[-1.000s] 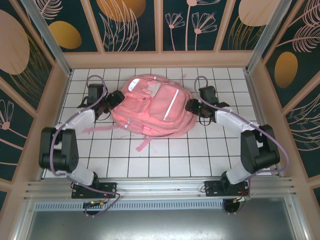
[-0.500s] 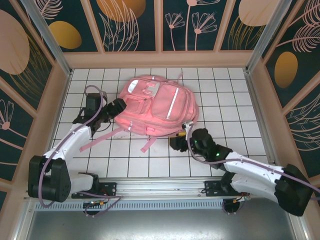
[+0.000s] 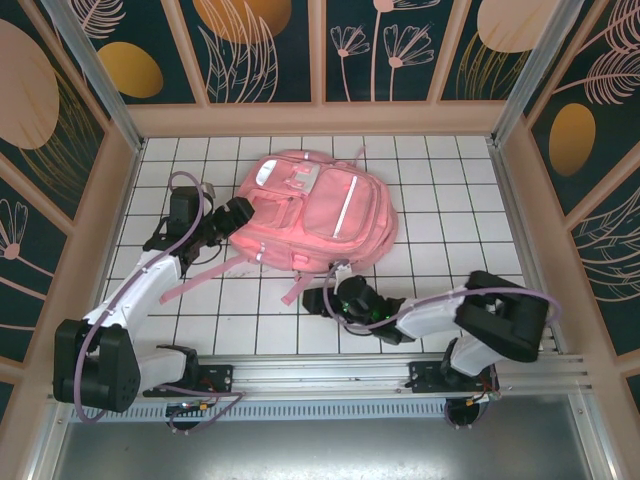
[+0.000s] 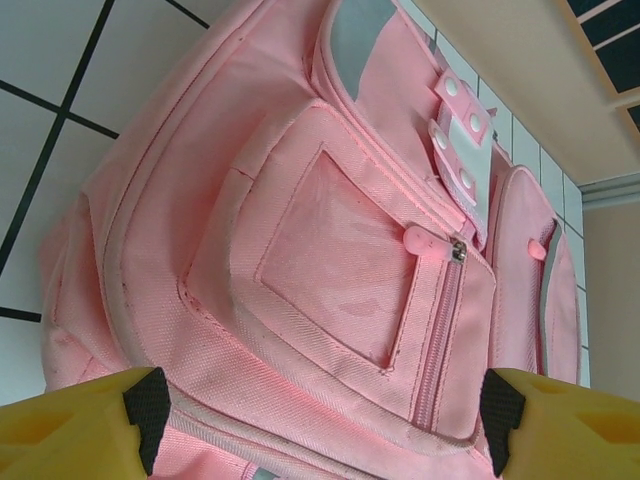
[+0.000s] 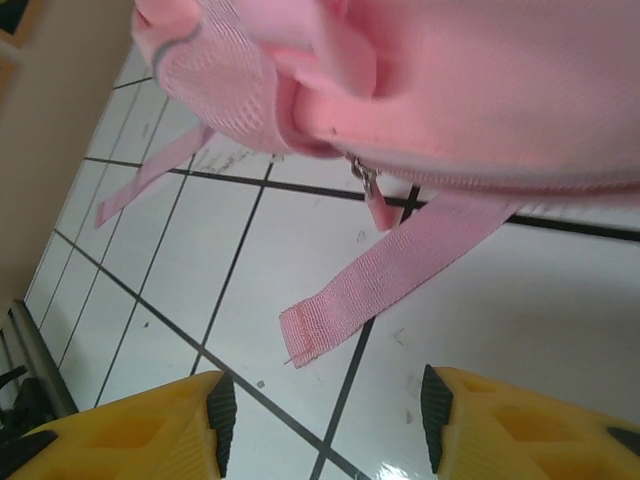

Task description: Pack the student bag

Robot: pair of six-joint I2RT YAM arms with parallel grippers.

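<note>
Bag (image 4: 330, 260): cut off at top and bottom edges in left wrist view; blurred and cropped at top in right wrist view. Strap (image 5: 400, 278): upper end hidden under bag.

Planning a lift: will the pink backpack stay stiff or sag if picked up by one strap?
Probably sags: the pink backpack is soft, wrinkled fabric. Its strap lies limp and flat, so likely bends. Lying broad, it hardly rolls.

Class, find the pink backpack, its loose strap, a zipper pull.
Pink fabric backpack (image 3: 320, 215), top view, front panel.
Pink webbing strap (image 5: 400, 272), right wrist view, middle.
Pink zipper pull (image 4: 421, 240), left wrist view, tab.
</note>
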